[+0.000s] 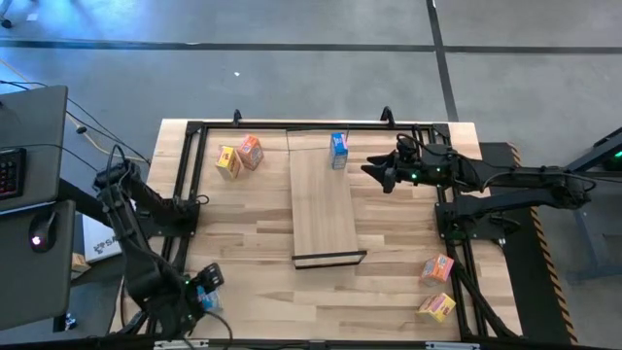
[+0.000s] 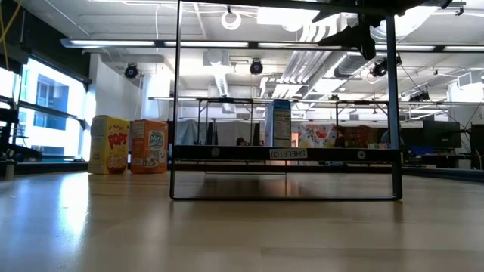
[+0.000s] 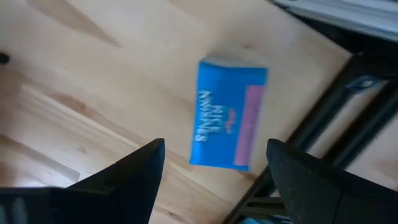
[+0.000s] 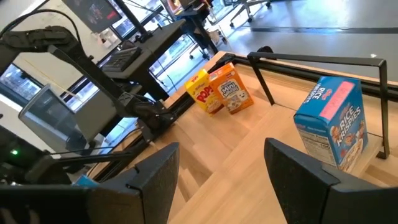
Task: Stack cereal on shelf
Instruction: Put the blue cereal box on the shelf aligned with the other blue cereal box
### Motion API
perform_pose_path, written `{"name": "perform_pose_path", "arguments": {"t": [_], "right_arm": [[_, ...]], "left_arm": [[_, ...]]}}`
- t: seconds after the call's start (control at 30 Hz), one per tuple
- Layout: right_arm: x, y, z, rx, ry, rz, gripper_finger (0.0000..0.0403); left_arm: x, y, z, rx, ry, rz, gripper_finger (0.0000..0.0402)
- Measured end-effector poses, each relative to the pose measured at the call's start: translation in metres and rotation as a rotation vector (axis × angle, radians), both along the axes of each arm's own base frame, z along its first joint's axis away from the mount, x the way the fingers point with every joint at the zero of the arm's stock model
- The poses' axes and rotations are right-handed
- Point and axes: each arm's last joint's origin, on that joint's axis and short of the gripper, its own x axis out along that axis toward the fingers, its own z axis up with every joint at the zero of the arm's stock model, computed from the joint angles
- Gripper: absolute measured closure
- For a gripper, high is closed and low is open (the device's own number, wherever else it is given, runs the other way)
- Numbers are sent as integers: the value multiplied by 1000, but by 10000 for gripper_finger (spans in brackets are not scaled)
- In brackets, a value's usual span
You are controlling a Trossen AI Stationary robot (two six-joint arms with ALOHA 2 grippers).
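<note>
Below left claw (image 3: 214, 177), released: blue box (image 3: 228, 115) blurred | right claw (image 4: 221, 180) released, empty

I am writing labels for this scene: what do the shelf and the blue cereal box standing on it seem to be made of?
The shelf: its board looks like pale wood with a matte finish and faint grain; the thin black end frame looks like painted metal. The blue cereal box: apparently printed cardboard with folded edges and a slight sheen.

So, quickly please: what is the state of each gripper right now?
Left gripper: open, holding nothing, above a lying blue cereal box.
Right gripper: open, holding nothing, beside the blue box standing on the shelf.
</note>
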Motion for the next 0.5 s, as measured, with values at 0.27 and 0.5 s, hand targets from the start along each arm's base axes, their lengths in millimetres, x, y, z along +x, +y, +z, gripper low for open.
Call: {"name": "perform_pose_path", "arguments": {"t": [0.27,0.5], "right_arm": [[0,0,-1,8,6,-4,174],[0,0,-2,28,8,-9,174]], "left_arm": [[6,2,-6,-89,-17,33,126],[3,2,-19,-91,-4,17,126]]}}
